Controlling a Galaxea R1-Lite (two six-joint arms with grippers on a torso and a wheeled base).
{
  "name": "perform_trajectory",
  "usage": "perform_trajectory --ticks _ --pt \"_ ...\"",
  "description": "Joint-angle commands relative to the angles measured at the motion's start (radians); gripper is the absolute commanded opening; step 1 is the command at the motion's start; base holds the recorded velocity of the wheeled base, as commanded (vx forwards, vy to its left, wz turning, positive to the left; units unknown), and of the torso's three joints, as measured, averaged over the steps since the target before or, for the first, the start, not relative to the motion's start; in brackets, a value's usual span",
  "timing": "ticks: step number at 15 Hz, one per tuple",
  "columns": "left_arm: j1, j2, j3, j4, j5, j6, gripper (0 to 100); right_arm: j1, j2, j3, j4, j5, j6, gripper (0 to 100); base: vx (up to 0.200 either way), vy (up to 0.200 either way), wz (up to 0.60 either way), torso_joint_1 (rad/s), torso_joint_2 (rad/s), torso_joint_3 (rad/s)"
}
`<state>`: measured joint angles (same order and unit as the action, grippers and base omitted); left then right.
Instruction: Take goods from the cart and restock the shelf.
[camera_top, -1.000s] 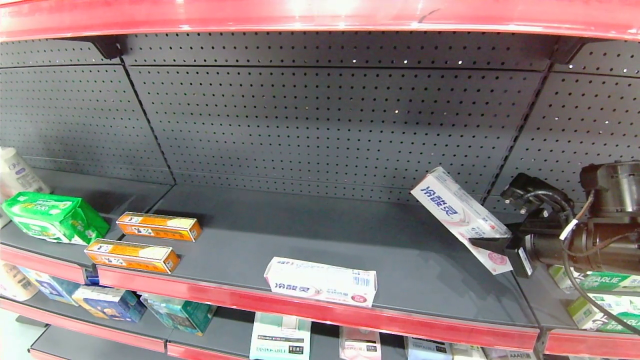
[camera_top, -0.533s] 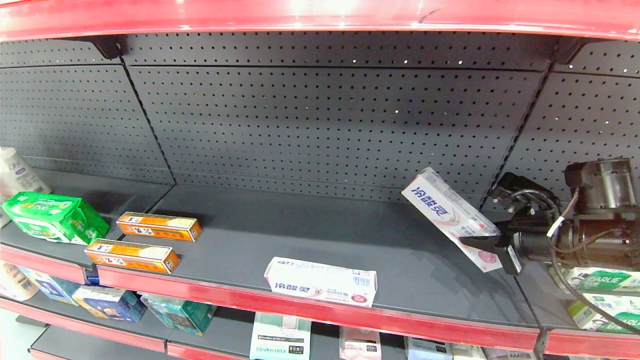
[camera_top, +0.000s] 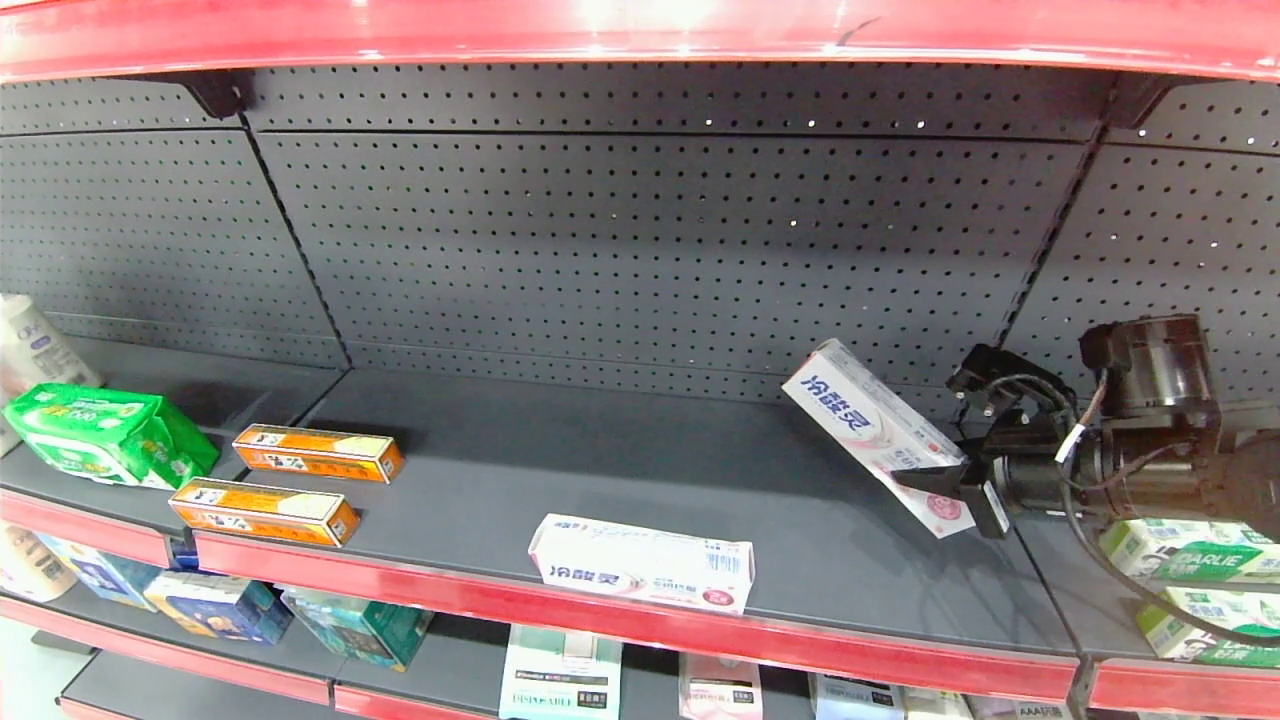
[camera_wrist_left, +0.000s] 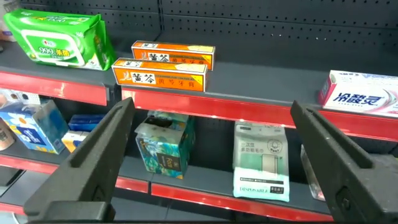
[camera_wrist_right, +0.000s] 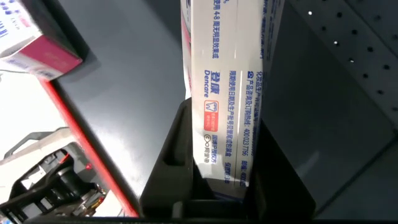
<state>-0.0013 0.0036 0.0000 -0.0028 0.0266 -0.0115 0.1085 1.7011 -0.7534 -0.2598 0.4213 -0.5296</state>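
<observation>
White toothpaste box (camera_top: 868, 425) tilted, held over right end of shelf (camera_top: 600, 465) | right gripper (camera_top: 945, 482) clamped on its lower end | left gripper (camera_wrist_left: 211, 107) wide open, empty | advice: level it, set flat near lying box (camera_top: 640, 562), then release

The right gripper (camera_top: 945, 488) is covering part of the lower end of the tilted toothpaste box (camera_top: 860, 415), and in the right wrist view the picture's edge is cutting off that box's far end. The head view's left edge is cutting through a white bottle (camera_top: 28, 350), and green boxes (camera_top: 1190, 550) are running off its right edge.
</observation>
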Motion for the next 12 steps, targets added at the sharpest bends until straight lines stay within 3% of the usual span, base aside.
perform_trajectory --ticks 1,12 --pt "0.0 -0.001 0.0 0.0 -0.001 -0.001 100 0.003 0.038 -0.007 -0.006 0.001 0.003 0 0.0 0.0 0.0 0.0 0.0 0.0" --pt "0.001 -0.001 0.0 0.0 -0.001 -0.001 100 0.025 0.169 -0.149 -0.006 -0.006 -0.004 0 0.0 0.0 0.0 0.0 0.0 0.0"
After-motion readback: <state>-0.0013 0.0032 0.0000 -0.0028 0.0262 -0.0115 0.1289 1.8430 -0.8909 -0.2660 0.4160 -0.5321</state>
